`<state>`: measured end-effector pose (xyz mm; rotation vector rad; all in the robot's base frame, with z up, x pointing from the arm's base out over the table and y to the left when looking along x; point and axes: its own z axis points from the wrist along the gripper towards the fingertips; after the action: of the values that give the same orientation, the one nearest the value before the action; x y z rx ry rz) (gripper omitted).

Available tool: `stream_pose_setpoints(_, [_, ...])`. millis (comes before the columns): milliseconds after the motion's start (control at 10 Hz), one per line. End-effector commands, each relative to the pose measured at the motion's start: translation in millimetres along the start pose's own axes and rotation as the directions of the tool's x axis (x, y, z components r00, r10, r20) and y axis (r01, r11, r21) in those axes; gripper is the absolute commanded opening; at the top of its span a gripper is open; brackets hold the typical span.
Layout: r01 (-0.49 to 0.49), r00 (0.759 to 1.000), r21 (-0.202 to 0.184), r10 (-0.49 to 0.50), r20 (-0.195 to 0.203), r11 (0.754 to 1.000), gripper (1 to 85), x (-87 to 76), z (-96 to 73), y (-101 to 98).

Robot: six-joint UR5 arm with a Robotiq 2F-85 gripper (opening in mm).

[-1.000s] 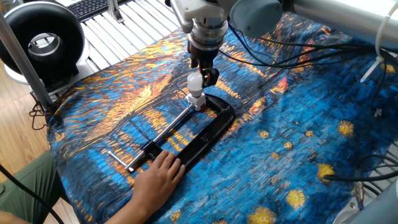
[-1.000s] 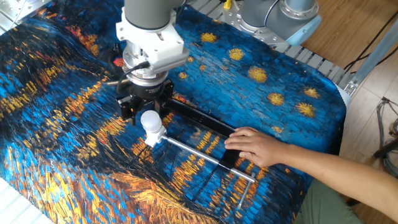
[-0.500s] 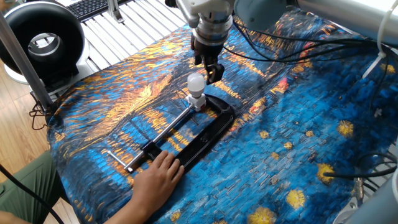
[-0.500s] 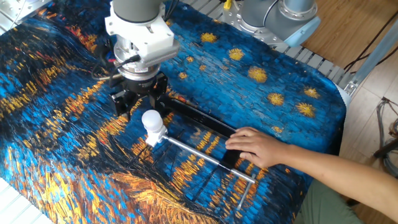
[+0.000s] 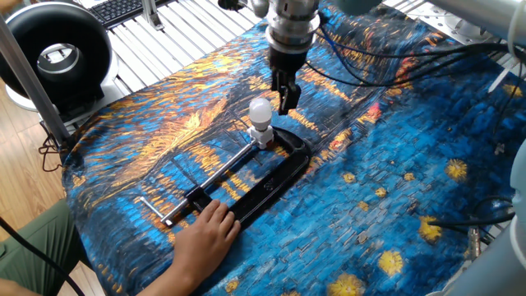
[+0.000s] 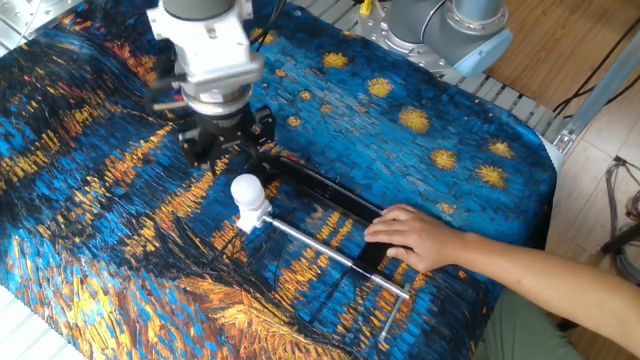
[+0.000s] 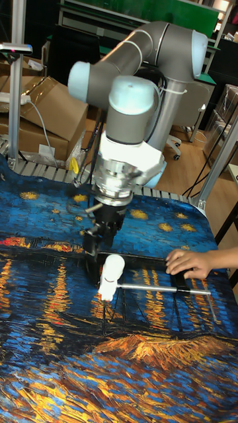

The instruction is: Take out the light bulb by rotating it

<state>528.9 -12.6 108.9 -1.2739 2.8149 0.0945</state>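
Just beside the open, empty end effector [image 6: 222,152], the small white frosted globe bulb [image 6: 246,190] is standing upright, likely light, slippery and fragile, best gripped gently around its globe.

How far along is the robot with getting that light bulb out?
Not far, it seems. The light bulb still stands upright in its white socket, which is clamped in the black clamp that a person's hand steadies. The gripper hangs open just beside and above the bulb, holding nothing. Still to come: grasping the bulb, turning it loose and lifting it out.
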Motion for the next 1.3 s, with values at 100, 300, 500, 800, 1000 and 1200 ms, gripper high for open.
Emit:
stream_pose_setpoints(100, [-0.409, 0.912, -0.062, 0.41, -0.002, 0.91, 60.7, -10.1, -4.5, 18.0])
stream_pose_setpoints(300, [-0.503, 0.864, -0.065, 0.503, -0.015, 0.862, 57.0, -16.1, -3.4, 22.5])
stream_pose_setpoints(500, [-0.56, 0.828, -0.08, 0.56, -0.029, 0.825, 55.0, -19.4, -2.4, 30.6])
stream_pose_setpoints(800, [-0.569, 0.823, -0.018, 0.568, -0.016, 0.822, 50.3, -20.4, 4.4, 22.5])
stream_pose_setpoints(1000, [-0.591, 0.807, -0.025, 0.591, -0.009, 0.806, 50.0, -25.9, 7.2, 24.5])
stream_pose_setpoints(1200, [-0.617, 0.787, -0.04, 0.617, -0.001, 0.786, 51.0, -32.0, 9.6, 27.2])
